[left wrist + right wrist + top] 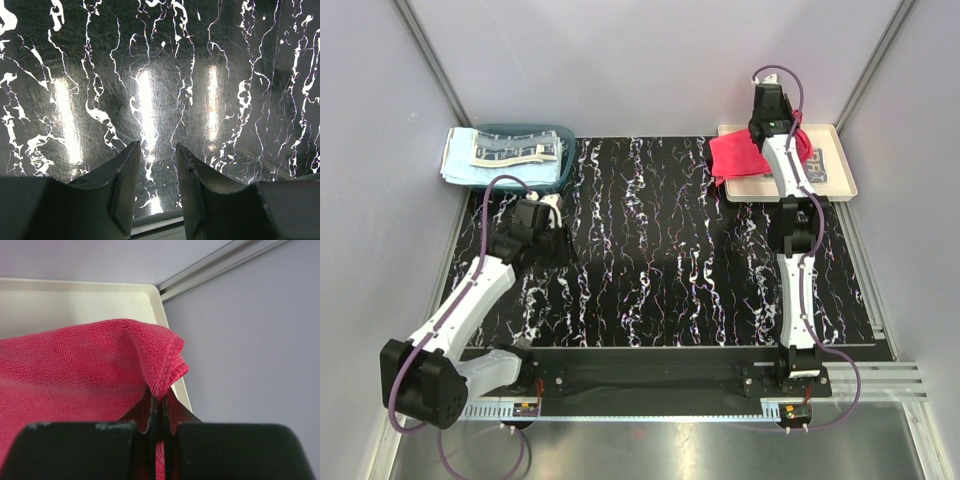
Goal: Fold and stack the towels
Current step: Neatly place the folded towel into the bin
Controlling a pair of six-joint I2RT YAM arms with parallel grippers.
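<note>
Handling the red towel [738,155]: it looks soft, light and floppy — it will sag and bend wherever nothing holds it up. It should not slip much, and it cannot break.
Where to hold it: by a corner or along an edge, so the rest can hang flat. A grab in the middle would likely bunch it up.
Where the red towel is: on the cream tray [842,190] at the far right, spilling over the tray's left rim. A patterned towel [823,165] lies on the tray too, partly under the red one.
Right pincer [159,402]: squeezed together on a corner of the red towel, with the hem folded over just above the tips.
Left pincer [156,150]: partway apart and holding nothing. It hangs above the worktop [650,240], near the teal basket [565,165].
Other towels: a light blue towel [460,165] and a second patterned towel [510,150] sit at the basket, far left — well apart from the tray.
</note>
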